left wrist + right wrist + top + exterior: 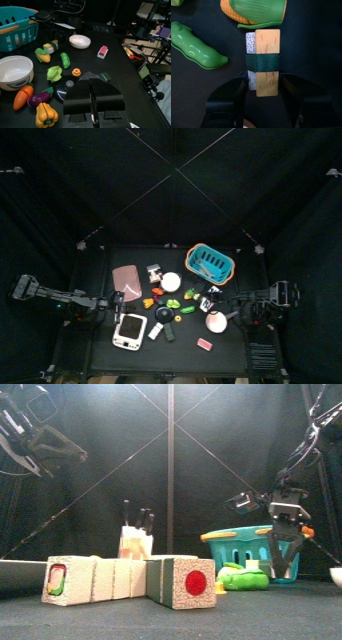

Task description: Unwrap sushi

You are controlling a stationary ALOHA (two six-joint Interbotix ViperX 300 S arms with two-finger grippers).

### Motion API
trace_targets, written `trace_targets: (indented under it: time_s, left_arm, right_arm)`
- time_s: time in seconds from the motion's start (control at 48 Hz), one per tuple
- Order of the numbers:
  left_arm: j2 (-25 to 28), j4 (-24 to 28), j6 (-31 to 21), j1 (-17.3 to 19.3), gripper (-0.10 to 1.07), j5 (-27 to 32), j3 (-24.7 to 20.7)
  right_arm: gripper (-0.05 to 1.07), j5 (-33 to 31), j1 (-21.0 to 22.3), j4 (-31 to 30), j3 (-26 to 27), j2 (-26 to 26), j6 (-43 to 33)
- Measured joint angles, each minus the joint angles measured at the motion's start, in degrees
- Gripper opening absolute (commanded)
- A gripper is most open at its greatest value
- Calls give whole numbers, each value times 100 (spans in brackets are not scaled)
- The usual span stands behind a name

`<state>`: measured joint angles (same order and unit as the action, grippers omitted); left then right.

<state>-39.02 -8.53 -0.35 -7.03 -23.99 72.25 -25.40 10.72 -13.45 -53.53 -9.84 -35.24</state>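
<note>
The sushi [264, 60] is a narrow orange-topped strip on white rice, wrapped by a dark green band across its middle. It lies flat on the black table. My right gripper [264, 80] is open and lowered over it, one jaw on each side of its near end, with a small gap on both sides. The front view shows that gripper [281, 544] hanging down beside the basket. From the left wrist camera the sushi [49, 47] looks small, next to the corn. My left gripper [92, 87] is shut and holds nothing, hovering over the table's left part [104, 303].
A corn cob [254, 12] and a green pea pod [198, 45] lie close to the sushi. A blue basket [210, 260], two white bowls [80, 41] [13, 70], toy vegetables and a white block with a red dot [181, 581] crowd the table.
</note>
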Motion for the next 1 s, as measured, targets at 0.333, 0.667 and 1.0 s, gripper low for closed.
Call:
trace_targets:
  time_s: [0.333,0.667,1.0]
  left_arm:
    - [9,193,44,9,17,-290,-70]
    - [598,932,53,299,62,-773,-404]
    - [1793,967,44,606,97,-923,-958]
  right_arm:
    - [70,-88,-272,79,536,-369,44]
    - [70,9,-475,88,914,-475,26]
    - [70,246,-800,-264,1020,-422,70]
